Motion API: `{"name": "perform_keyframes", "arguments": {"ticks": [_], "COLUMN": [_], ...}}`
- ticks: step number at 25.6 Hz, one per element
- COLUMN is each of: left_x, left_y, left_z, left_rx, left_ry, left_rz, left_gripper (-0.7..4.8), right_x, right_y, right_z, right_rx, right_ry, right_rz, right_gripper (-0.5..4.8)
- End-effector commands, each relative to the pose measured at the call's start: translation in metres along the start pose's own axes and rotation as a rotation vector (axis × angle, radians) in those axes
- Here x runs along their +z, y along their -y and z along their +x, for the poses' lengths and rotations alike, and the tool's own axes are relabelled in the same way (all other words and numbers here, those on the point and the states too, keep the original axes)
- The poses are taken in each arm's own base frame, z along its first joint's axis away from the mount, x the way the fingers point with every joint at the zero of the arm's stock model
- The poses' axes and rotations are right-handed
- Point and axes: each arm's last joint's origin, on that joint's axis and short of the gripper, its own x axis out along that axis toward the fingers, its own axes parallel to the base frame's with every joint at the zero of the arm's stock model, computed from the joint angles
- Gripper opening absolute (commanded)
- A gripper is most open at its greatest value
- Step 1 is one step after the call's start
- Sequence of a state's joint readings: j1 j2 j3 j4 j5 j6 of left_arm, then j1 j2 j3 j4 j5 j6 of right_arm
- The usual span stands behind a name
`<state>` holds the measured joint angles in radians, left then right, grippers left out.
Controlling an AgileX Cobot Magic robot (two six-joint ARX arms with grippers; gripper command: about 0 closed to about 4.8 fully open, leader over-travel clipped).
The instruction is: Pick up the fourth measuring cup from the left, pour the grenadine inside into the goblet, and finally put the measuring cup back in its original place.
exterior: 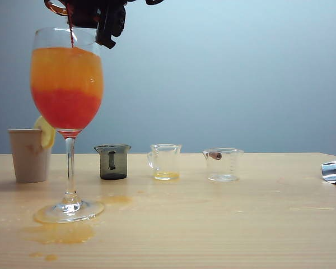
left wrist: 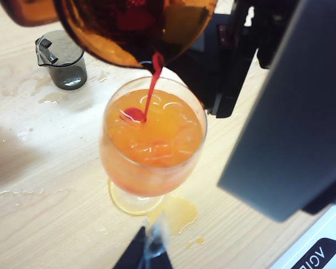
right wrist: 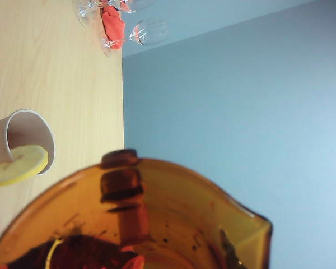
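Note:
The goblet (exterior: 67,84) stands at the table's left, nearly full of orange juice over a red layer. Above its rim my right gripper (exterior: 109,25) is shut on the amber fourth measuring cup (exterior: 57,7), tipped over with its lip down. A thin stream of grenadine (left wrist: 153,84) runs from the cup (left wrist: 129,28) into the goblet (left wrist: 154,134). The cup (right wrist: 157,218) fills the lower part of the right wrist view and hides the fingers there. My left gripper (left wrist: 148,252) hovers high over the table, its dark fingers meeting in a point, holding nothing.
A dark grey cup (exterior: 112,161) and two clear cups (exterior: 165,161) (exterior: 222,164) stand in a row. A paper cup (exterior: 29,155) with a lemon slice (exterior: 45,131) sits far left. Orange puddles (exterior: 61,232) lie around the goblet's foot. A shiny object (exterior: 335,171) lies at the right edge.

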<state>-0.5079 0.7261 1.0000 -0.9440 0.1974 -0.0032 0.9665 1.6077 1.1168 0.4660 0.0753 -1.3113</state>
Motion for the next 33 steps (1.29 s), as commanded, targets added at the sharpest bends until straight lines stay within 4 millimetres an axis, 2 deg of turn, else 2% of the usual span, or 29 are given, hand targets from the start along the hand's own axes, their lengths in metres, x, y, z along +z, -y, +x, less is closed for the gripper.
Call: {"name": "perform_keyframes", "arguments": {"ticks": [1, 33], "left_x": [0.001, 0.001], "left_y": [0.000, 0.000], "left_z": [-0.001, -0.001], "left_rx": [-0.002, -0.002], "left_ry": [0.008, 0.008], "left_rz": [0.006, 0.006], "left_gripper": [-0.02, -0.02], "right_x": [0.002, 0.013], "right_y": [0.008, 0.007], "right_z": [-0.001, -0.002], "right_rx": [-0.045, -0.062], "right_ry": [0.016, 0.000], "right_rz": [0.000, -0.048], "right_gripper": [1.04, 1.04]}}
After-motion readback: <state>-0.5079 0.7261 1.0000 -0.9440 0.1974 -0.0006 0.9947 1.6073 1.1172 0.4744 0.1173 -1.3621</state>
